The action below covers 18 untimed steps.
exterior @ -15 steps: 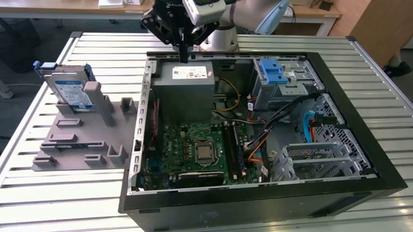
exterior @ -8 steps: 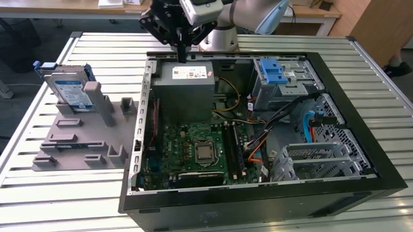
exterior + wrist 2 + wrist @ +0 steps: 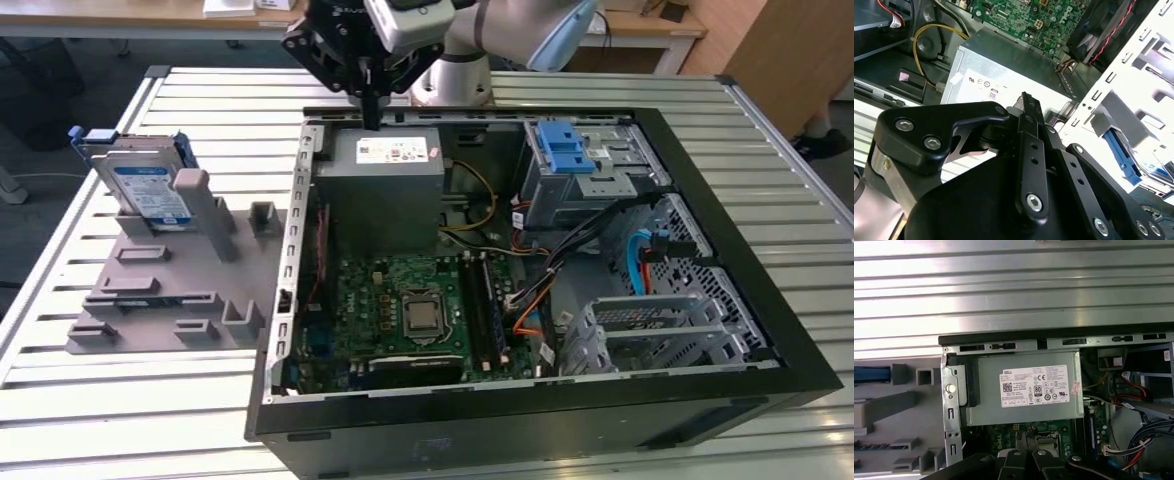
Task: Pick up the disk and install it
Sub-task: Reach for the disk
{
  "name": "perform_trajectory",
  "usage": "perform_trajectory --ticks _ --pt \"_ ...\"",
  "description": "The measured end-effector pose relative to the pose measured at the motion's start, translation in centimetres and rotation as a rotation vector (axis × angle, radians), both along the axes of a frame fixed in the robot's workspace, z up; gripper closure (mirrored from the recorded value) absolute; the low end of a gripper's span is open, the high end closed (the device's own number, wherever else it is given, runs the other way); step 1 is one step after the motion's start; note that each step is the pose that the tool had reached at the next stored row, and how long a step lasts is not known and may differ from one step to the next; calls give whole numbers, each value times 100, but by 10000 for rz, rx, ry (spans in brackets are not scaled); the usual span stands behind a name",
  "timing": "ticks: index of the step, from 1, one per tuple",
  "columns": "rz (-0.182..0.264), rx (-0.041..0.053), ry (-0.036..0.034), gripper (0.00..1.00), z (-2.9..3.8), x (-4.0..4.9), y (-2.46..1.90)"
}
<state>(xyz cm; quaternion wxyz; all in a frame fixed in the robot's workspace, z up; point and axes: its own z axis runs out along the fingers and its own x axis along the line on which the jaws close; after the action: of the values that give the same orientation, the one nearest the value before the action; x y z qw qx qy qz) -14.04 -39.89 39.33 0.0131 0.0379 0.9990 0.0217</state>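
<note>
One disk [image 3: 144, 185] upright in the grey holder [image 3: 160, 300] at the exterior view's left, well apart from the claw [image 3: 371, 118], second wrist view, claw [image 3: 1029, 104] narrow and empty, first wrist view, fingertips [image 3: 1024, 436] together over the grey metal box [image 3: 1024, 415]

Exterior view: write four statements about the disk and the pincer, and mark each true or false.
1. The disk stands on edge in the grey rack at the exterior view's left. True.
2. The pincer grips the disk. False: it is shut on nothing, by the grey metal box.
3. The disk sits inside the computer case. False: it is outside, on the rack.
4. The cage's latch is blue. True.
</note>
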Motion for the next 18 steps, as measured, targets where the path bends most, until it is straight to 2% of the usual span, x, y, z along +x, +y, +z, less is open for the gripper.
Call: perform_trajectory --ticks 18 --pt "-1 0 0 89 0 -121 6"
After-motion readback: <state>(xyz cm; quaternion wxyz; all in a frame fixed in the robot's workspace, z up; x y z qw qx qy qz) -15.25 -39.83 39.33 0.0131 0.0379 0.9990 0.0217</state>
